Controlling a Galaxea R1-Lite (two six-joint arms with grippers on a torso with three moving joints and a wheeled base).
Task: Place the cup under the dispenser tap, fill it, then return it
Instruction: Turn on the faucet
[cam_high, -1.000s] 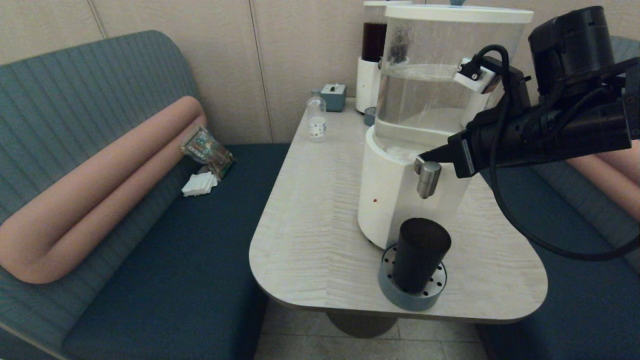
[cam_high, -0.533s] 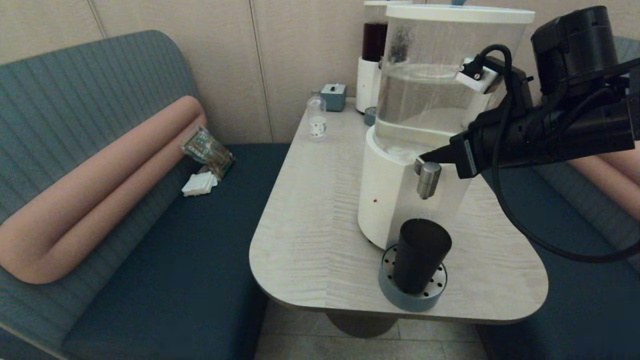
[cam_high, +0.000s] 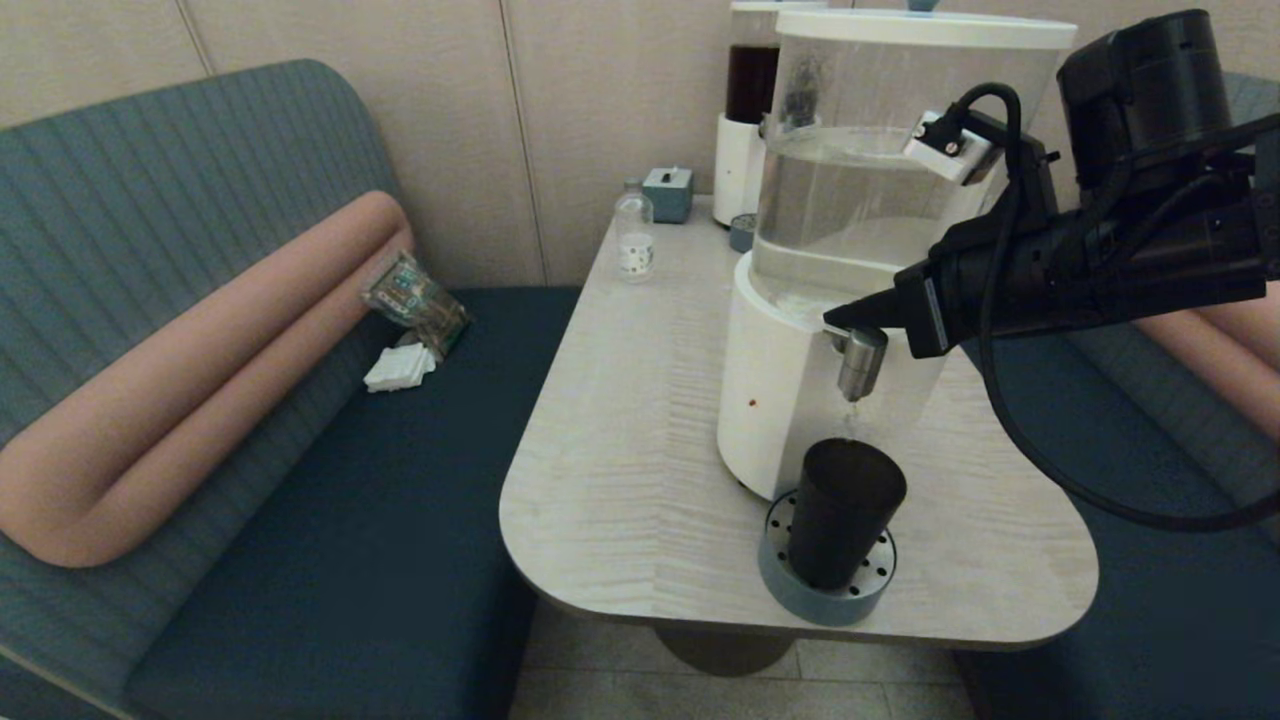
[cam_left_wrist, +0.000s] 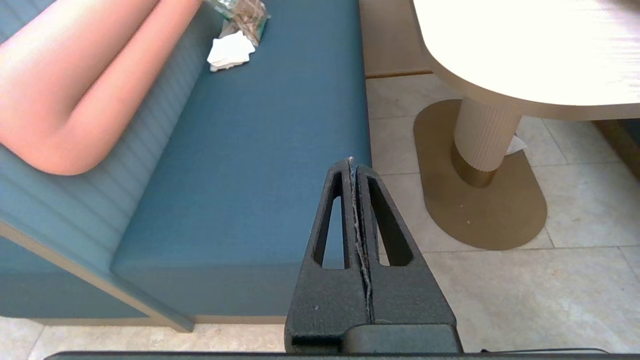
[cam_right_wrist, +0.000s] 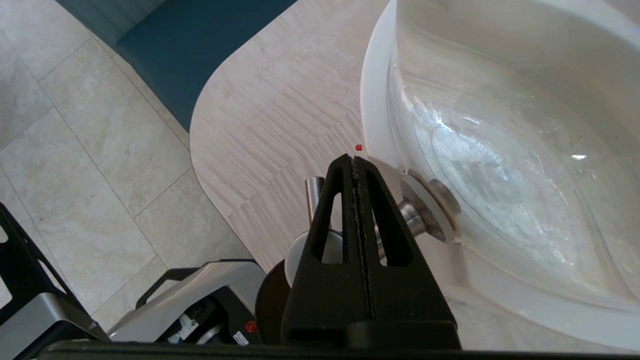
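The dark cup (cam_high: 845, 505) stands upright on a round grey-blue drip tray (cam_high: 790, 590), straight under the steel dispenser tap (cam_high: 860, 360). The tap juts from the white base (cam_high: 775, 400) of the big clear water tank (cam_high: 860, 150). My right gripper (cam_high: 835, 318) is shut, and its tip presses on the top of the tap. A faint thread of water seems to hang below the spout. In the right wrist view the shut gripper (cam_right_wrist: 354, 159) covers most of the tap (cam_right_wrist: 314, 192), with the cup (cam_right_wrist: 270, 300) below it. My left gripper (cam_left_wrist: 352, 162) is shut and empty, parked low over the sofa seat's edge.
A narrower dark-liquid dispenser (cam_high: 750, 100), a small clear bottle (cam_high: 632, 235) and a teal box (cam_high: 668, 193) stand at the table's back. The drip tray sits close to the table's front edge (cam_high: 800, 630). Blue sofas flank the table; a snack packet (cam_high: 415, 300) and tissues (cam_high: 398, 368) lie on the left one.
My right gripper's tip has shifted a little on the tap's top, and the tap now leans slightly. The cup has stayed on the tray.
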